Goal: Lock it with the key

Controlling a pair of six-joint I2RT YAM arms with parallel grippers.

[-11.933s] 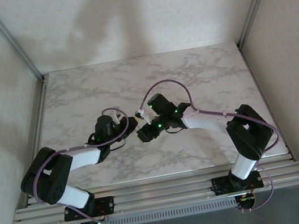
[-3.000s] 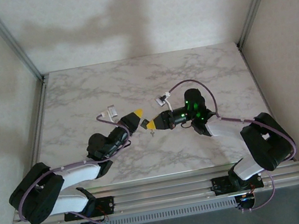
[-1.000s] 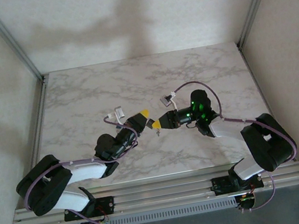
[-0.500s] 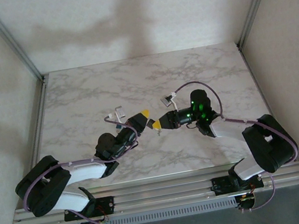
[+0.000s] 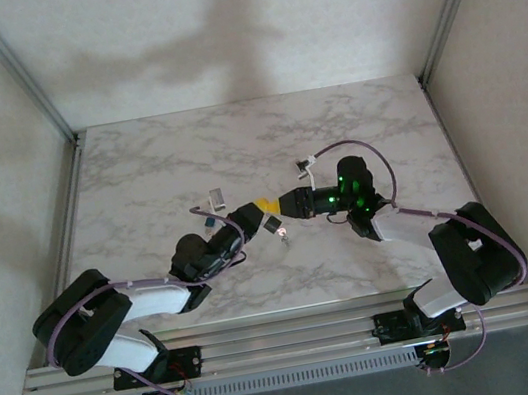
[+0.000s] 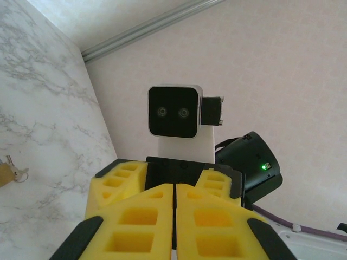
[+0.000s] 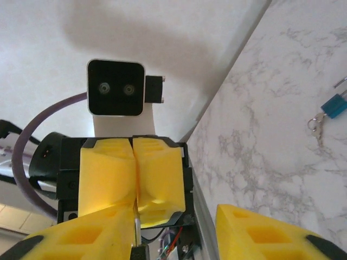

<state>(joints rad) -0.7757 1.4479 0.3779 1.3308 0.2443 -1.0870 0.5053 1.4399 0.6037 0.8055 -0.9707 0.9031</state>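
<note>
The left pincer (image 6: 174,189) was clamped shut, its yellow pads flush together, and it faced the right pincer (image 7: 162,230), whose yellow fingers stood apart. A small brass padlock (image 6: 4,174) with a ring of keys (image 6: 17,173) lay on the white marble tabletop (image 6: 43,97) near the pincer tips. A small blue padlock (image 7: 333,104) lay farther off.

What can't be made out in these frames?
- Right wrist view: the left gripper pinches a metal sliver in shut jaws; it runs off the bottom edge, so key or not is unclear.
- Right wrist view: blue padlock cut by the right edge; locked or open, hidden.
- Left wrist view: tan object with keys, cut by the left edge.
- Top view: small dangling item, too small to name.
</note>
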